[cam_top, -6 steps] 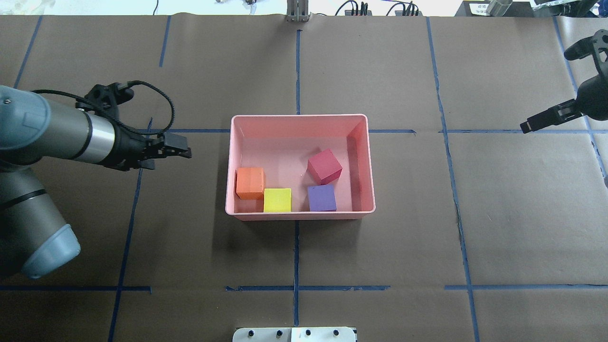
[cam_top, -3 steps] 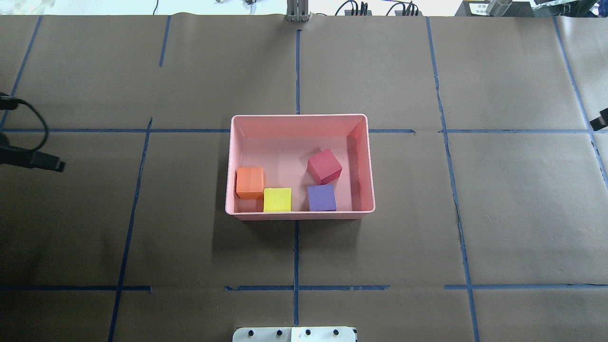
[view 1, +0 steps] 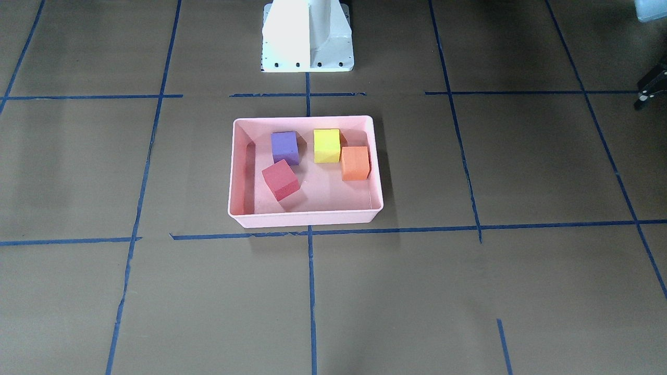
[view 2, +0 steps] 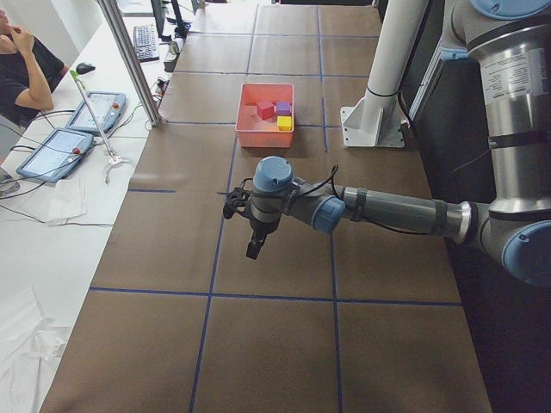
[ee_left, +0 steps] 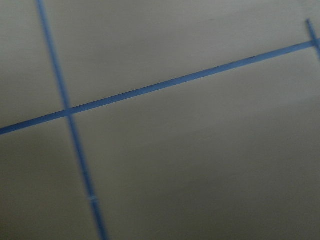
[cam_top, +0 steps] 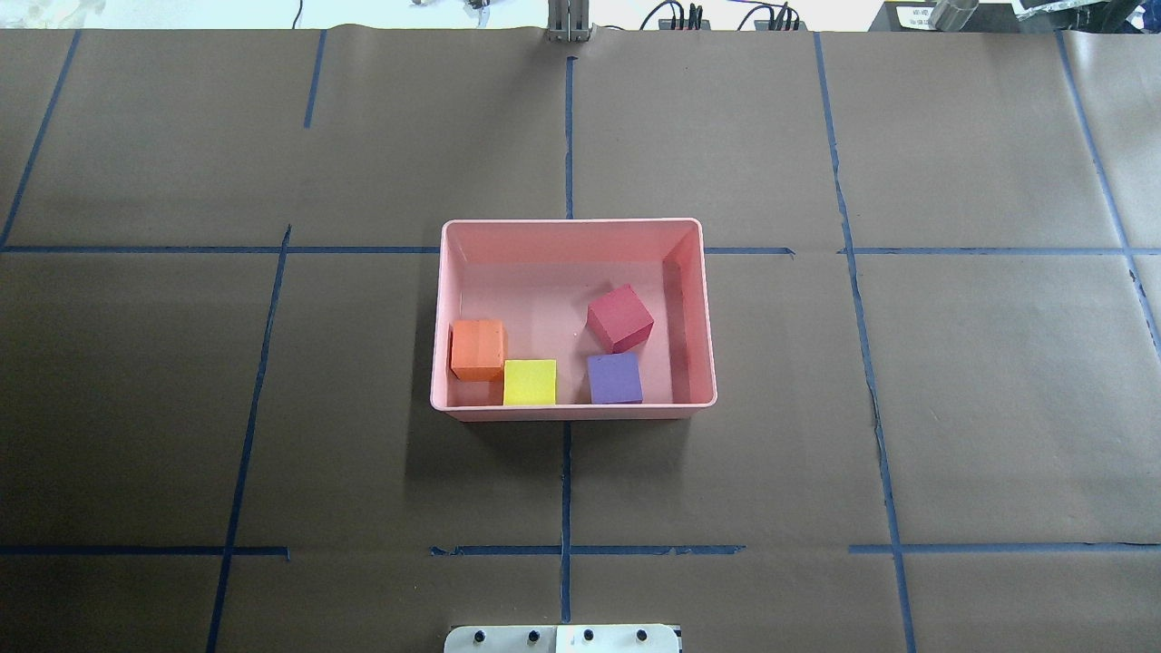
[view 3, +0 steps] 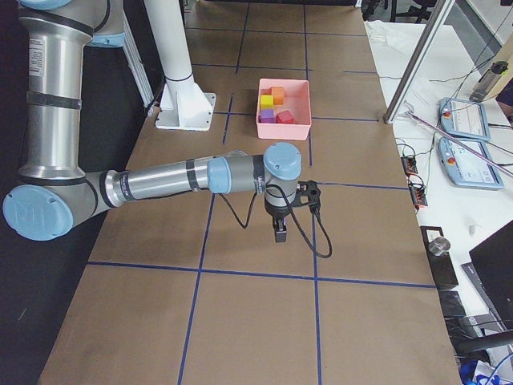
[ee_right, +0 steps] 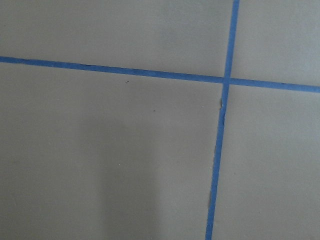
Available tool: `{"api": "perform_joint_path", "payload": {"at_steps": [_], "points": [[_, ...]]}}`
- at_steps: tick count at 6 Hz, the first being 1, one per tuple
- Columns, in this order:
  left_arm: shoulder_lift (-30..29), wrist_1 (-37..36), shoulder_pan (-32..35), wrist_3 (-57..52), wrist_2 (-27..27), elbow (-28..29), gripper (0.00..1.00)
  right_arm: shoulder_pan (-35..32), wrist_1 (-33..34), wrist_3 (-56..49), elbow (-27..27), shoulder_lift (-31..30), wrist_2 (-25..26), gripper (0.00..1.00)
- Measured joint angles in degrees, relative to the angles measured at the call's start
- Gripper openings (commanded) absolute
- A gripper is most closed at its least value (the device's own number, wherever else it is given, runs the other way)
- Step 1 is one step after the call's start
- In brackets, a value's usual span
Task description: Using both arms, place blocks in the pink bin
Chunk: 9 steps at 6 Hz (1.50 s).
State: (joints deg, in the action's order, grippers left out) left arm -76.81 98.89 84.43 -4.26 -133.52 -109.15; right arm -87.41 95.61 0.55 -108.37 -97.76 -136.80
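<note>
Overhead exterior: left tool [view 2: 252, 249] and right tool [view 3: 280, 233] gone from frame, showing at edges second ago. Bin [cam_top: 571, 225] sitting mid-bench [cam_top: 816, 408], holding all four blocks: orange [cam_top: 477, 349], yellow [cam_top: 530, 382], purple [cam_top: 615, 378], red [cam_top: 619, 317]. Task looking finished.
Exterior left: left tool hanging over bench, well apart from bin; spread, cannot tell.
Exterior right: right tool likewise; cannot tell.
Writing: none readable.

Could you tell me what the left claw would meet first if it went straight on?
The left claw points down, so probably the brown table paper beneath it; depth is unclear.
</note>
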Motion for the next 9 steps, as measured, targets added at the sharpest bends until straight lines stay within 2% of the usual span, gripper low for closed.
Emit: {"api": "perform_joint_path", "payload": {"at_steps": [1,4,5,9], "points": [[0.4,-7.4,3.3,-6.8,-0.7,0.0,1.00,-1.7,-0.1,-0.2,0.1,-1.4,-0.8,1.00],[1.2,-17.8,5.1,-8.8,-3.0,0.2,1.00,-2.5,-1.1,-5.0,-0.9,-5.2,-0.5,1.00],[0.5,-19.6,5.1,-6.0,-4.4,-0.2,1.00,-2.5,-1.3,-6.3,-1.0,-6.0,0.0,1.00],[-0.1,-16.3,5.1,-1.2,-4.9,-1.3,1.00,-2.5,-1.5,-6.9,-1.5,-8.8,-0.2,1.00]]}}
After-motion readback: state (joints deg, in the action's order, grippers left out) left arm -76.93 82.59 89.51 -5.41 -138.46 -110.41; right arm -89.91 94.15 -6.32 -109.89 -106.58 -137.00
